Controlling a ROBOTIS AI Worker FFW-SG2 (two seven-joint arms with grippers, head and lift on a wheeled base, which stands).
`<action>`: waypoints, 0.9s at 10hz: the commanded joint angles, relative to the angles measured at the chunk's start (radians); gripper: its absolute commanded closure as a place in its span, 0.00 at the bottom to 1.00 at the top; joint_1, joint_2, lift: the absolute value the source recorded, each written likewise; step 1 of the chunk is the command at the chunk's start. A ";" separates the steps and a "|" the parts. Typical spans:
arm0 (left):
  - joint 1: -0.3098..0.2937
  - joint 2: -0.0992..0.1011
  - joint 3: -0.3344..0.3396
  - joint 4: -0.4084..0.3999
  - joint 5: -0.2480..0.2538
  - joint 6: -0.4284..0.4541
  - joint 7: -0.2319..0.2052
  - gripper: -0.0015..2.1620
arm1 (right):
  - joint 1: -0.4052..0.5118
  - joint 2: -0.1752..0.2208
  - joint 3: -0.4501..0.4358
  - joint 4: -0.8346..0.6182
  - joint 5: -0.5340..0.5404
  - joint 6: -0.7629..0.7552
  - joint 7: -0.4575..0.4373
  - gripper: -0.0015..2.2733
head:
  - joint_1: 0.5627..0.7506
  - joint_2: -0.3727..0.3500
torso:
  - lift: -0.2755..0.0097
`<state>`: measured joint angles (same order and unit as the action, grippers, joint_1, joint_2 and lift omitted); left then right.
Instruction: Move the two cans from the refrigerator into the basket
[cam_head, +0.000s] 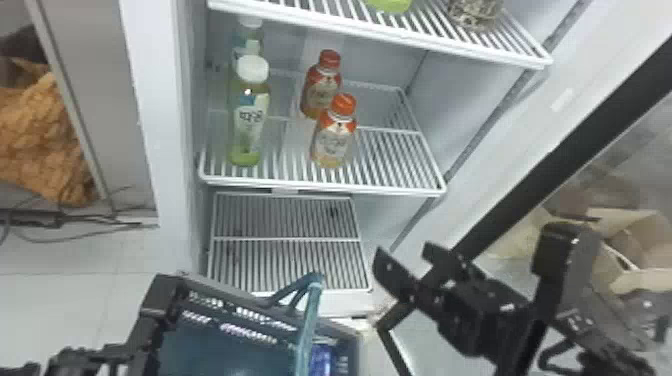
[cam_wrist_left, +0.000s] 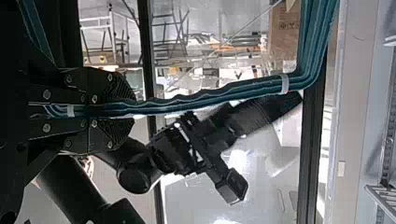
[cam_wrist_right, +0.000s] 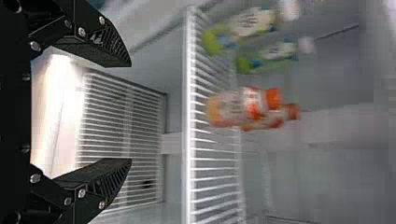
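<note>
Four bottles (cam_head: 334, 142) stand on the refrigerator shelf (cam_head: 380, 189), right claw (cam_head: 402, 251) spread, left claw (cam_wrist_left: 132, 111) pinching the basket handle (cam_head: 309, 315).

The head view's bottom edge cuts off the basket (cam_head: 220, 289) and a blue thing (cam_head: 321, 361) inside it.
</note>
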<state>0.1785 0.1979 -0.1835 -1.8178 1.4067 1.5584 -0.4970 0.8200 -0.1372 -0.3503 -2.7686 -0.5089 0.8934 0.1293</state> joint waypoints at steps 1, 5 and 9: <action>-0.002 -0.002 0.000 0.000 -0.001 0.013 0.000 0.56 | -0.017 0.001 0.025 0.070 -0.006 -0.204 0.012 0.14 | 0.70 0.03 | 0.03; -0.002 -0.002 0.000 0.000 -0.001 0.013 0.000 0.56 | -0.059 -0.007 0.089 0.190 0.008 -0.523 0.026 0.14 | 0.70 0.03 | 0.03; -0.002 -0.002 -0.002 0.000 -0.001 0.013 0.000 0.56 | -0.064 -0.005 0.123 0.242 0.092 -0.717 -0.016 0.14 | 0.70 0.03 | 0.03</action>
<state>0.1747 0.1963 -0.1852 -1.8178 1.4050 1.5584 -0.4970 0.7559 -0.1440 -0.2335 -2.5398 -0.4282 0.2118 0.1155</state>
